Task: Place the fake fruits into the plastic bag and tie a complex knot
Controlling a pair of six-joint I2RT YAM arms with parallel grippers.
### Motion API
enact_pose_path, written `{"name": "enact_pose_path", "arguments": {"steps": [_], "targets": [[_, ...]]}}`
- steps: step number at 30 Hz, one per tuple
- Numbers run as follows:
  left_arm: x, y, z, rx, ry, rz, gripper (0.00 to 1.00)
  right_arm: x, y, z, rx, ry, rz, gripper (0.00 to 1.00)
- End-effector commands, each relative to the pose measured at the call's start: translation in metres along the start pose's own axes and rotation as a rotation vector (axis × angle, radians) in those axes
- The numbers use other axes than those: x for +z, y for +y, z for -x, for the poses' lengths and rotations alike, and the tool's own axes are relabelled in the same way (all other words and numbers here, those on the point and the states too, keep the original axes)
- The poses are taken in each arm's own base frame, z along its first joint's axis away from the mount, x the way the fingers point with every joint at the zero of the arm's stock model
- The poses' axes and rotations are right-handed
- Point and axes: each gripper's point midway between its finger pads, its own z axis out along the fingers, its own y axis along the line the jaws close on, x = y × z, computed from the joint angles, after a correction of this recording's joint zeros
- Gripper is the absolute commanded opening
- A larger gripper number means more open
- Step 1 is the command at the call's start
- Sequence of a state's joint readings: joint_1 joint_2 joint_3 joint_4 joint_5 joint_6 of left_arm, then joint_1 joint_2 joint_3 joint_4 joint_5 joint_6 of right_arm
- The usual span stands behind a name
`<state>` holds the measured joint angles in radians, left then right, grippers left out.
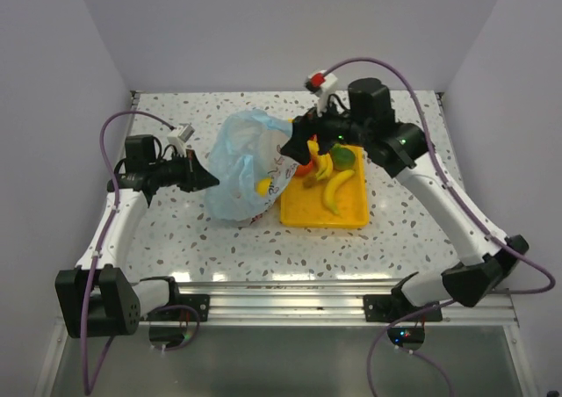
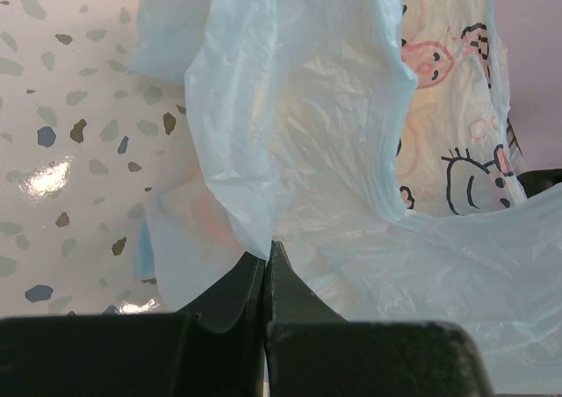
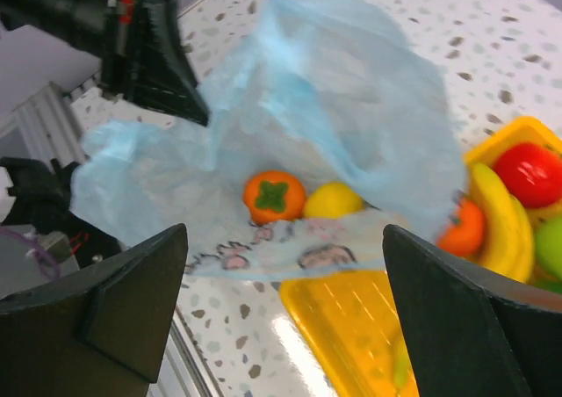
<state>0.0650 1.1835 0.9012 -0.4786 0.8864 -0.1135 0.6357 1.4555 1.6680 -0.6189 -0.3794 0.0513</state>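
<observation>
My left gripper (image 2: 267, 270) pinches the bag (image 2: 299, 125) rim; the film is thin and slippery. The right gripper (image 3: 285, 305) is spread wide; I'd grab the light, glossy banana (image 3: 496, 217) mid-curve.

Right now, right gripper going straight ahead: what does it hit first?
Probably the bag at its printed front lip, else the orange just inside; depth is unclear.

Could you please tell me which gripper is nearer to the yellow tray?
Right. The right gripper hangs open at the yellow tray's far left corner; the left gripper is across the plastic bag, shut on its edge.
</observation>
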Motion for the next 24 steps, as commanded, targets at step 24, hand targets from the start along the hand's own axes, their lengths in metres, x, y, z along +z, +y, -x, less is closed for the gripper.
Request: {"name": "enact_pose_path", "arguments": {"steps": [24], "targets": [[0.001,-0.003,0.010,0.032,-0.033,-0.016,0.00,0.116,-0.189,-0.185,0.249,0.379,-0.409,0.76]]}}
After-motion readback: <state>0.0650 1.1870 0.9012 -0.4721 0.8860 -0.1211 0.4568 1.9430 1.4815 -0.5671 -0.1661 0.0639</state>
